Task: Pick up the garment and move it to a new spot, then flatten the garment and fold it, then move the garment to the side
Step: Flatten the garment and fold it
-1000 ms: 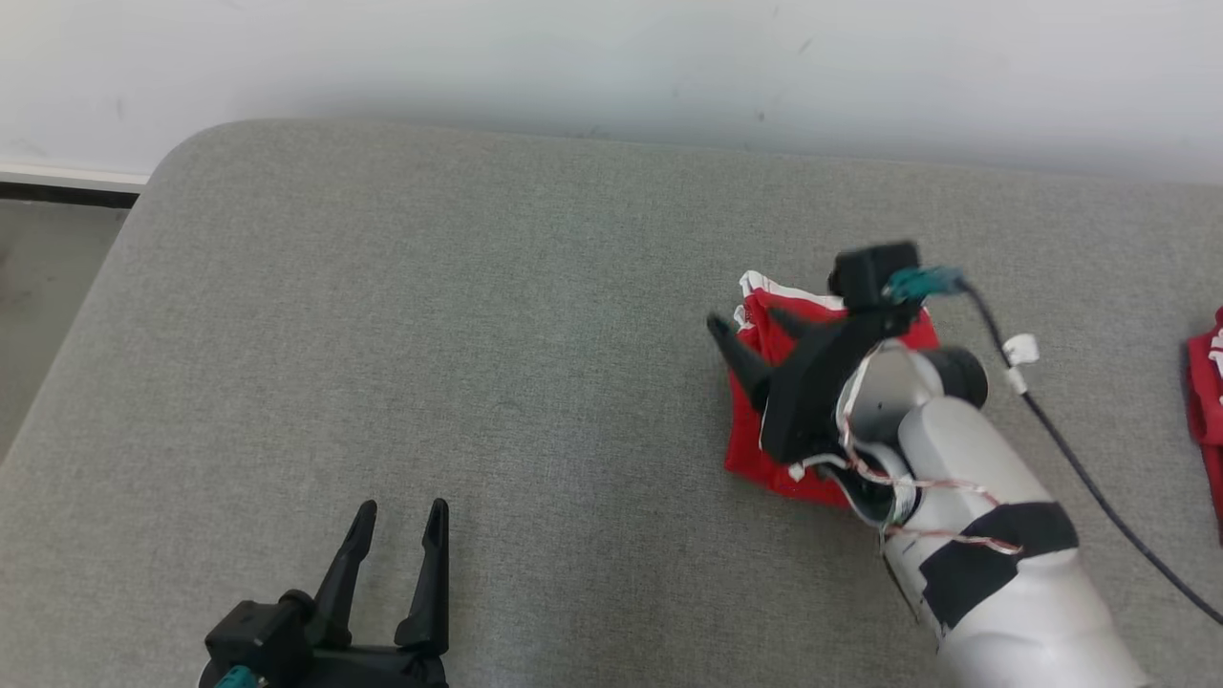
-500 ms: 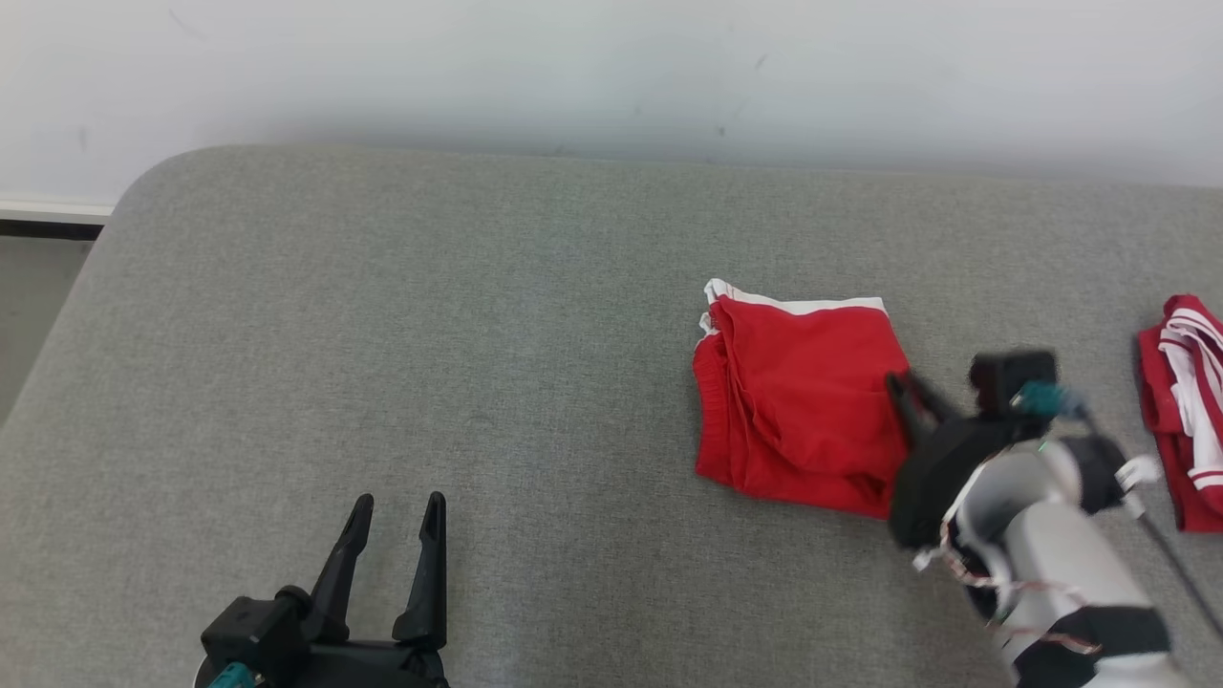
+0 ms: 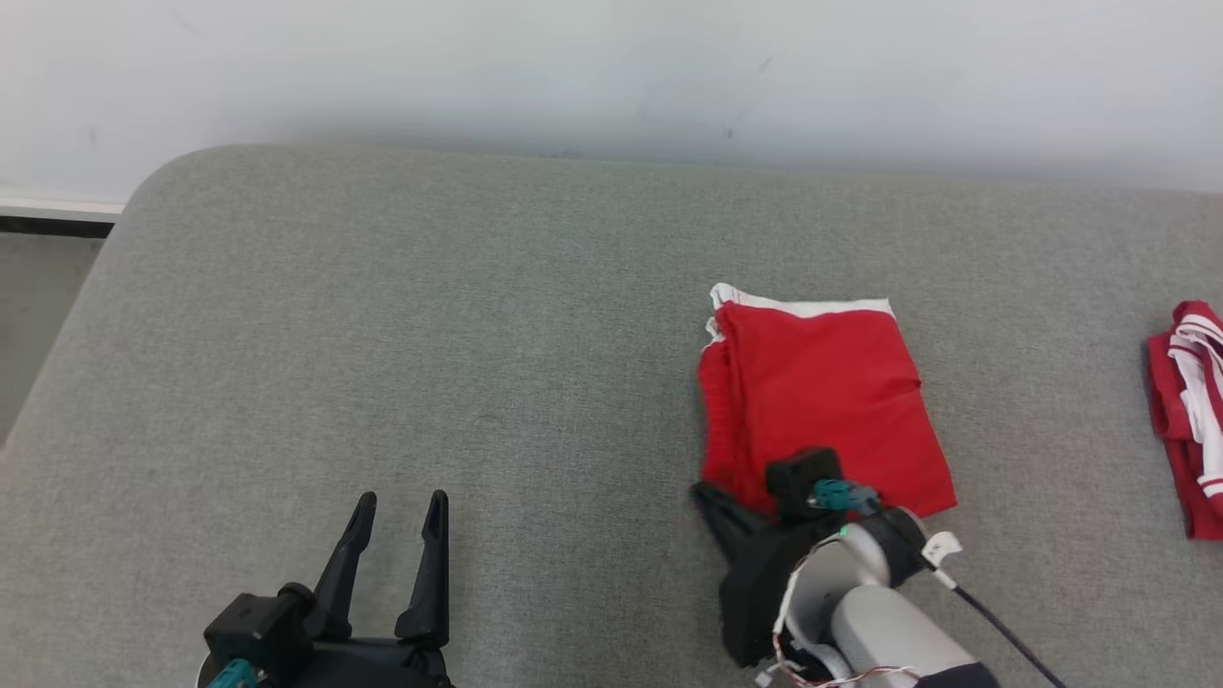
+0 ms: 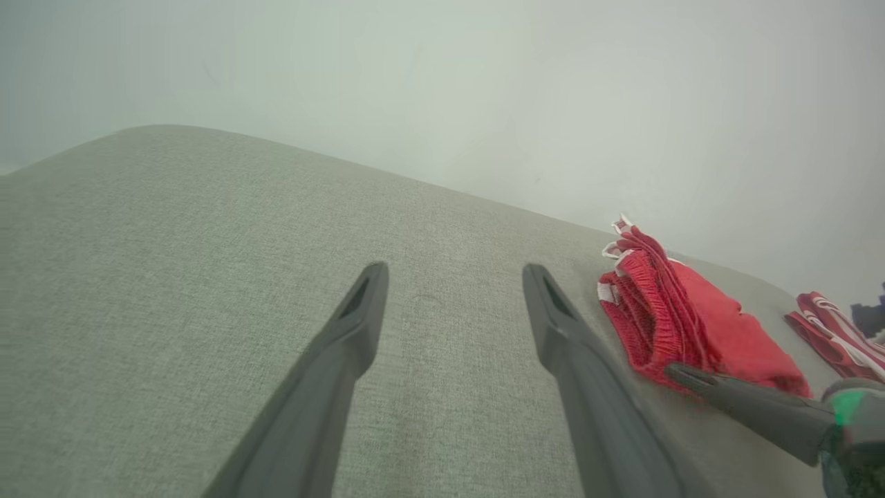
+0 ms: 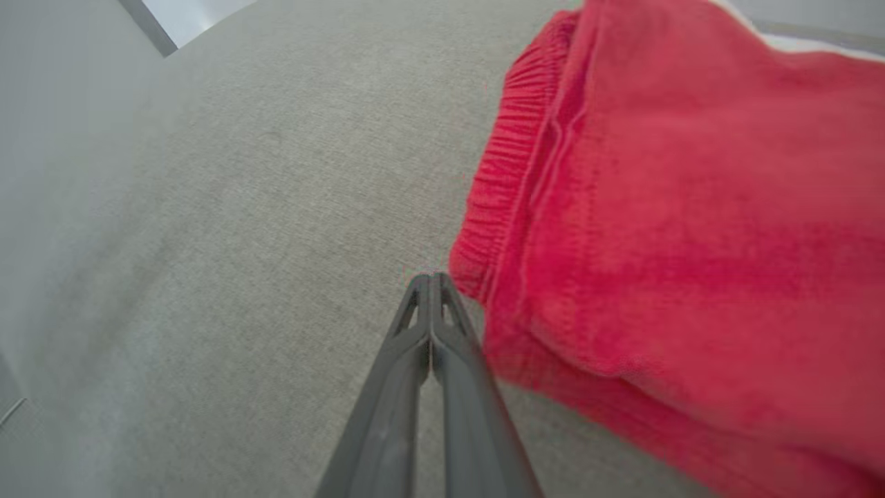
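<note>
A folded red garment (image 3: 826,392) with a white-trimmed far edge lies flat on the grey padded surface (image 3: 430,315), right of centre. My right gripper (image 3: 702,492) is shut and empty, its tips just off the garment's near-left corner. In the right wrist view the closed fingers (image 5: 430,290) point beside the ribbed waistband of the garment (image 5: 677,207), close to it but holding no cloth. My left gripper (image 3: 402,501) stands open and empty at the lower left, well away from the garment (image 4: 691,325). From the left wrist its fingers (image 4: 363,304) are spread over bare fabric.
A second red garment with white stripes (image 3: 1185,411) lies bunched at the far right edge, also visible as striped cloth (image 4: 826,325) in the left wrist view. A pale wall (image 3: 611,67) runs behind the surface. The surface's rounded left edge (image 3: 105,248) drops to the floor.
My right arm has pulled off the garment, swung past its right side and come down to its near-left corner. The garment lies flat and released. The left arm stays put.
</note>
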You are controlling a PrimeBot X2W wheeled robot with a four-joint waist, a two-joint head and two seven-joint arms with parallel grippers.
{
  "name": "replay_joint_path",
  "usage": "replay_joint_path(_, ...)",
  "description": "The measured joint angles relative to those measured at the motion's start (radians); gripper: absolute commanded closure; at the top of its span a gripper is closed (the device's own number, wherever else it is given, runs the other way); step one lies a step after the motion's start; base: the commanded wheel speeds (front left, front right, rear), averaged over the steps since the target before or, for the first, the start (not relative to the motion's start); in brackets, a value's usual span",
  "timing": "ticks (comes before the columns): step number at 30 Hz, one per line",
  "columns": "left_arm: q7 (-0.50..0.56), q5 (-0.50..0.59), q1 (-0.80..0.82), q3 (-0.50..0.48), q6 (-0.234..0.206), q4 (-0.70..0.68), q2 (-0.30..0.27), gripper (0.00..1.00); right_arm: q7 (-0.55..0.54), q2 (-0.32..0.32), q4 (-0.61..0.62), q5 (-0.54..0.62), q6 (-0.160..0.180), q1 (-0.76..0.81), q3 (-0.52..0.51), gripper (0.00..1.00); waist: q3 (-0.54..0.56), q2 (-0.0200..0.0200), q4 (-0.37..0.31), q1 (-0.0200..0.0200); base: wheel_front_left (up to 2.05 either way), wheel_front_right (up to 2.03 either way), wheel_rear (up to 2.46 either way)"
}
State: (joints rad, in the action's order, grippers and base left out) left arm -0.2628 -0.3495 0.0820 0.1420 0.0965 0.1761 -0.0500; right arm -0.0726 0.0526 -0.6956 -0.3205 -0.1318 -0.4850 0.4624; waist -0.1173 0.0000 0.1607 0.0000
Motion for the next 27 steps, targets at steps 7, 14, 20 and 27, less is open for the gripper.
replay_joint_path(7,0.000,0.004,0.001,-0.007,-0.007,0.007,0.000,0.00,0.047,-0.003,0.031,-0.168,0.000,-0.042,0.120,1.00,0.015,0.0000,0.008,0.0000,0.00,0.00,0.00)
replay_joint_path(14,0.000,0.011,-0.004,-0.057,-0.026,0.001,0.000,0.00,0.138,-0.003,0.070,-0.220,0.000,-0.069,0.070,0.51,0.038,0.0000,-0.036,-0.0001,0.00,0.00,0.00)
replay_joint_path(20,0.000,0.015,-0.028,-0.109,-0.037,-0.008,0.000,0.00,0.183,0.018,0.125,-0.157,0.000,-0.034,-0.025,0.00,0.067,0.0000,-0.099,-0.0001,0.00,0.00,0.00)
replay_joint_path(27,0.000,0.043,-0.064,-0.176,-0.035,-0.024,0.000,0.00,0.188,0.088,0.216,-0.101,0.000,0.050,-0.144,0.00,0.105,0.0000,-0.178,-0.0001,0.00,0.00,0.00)
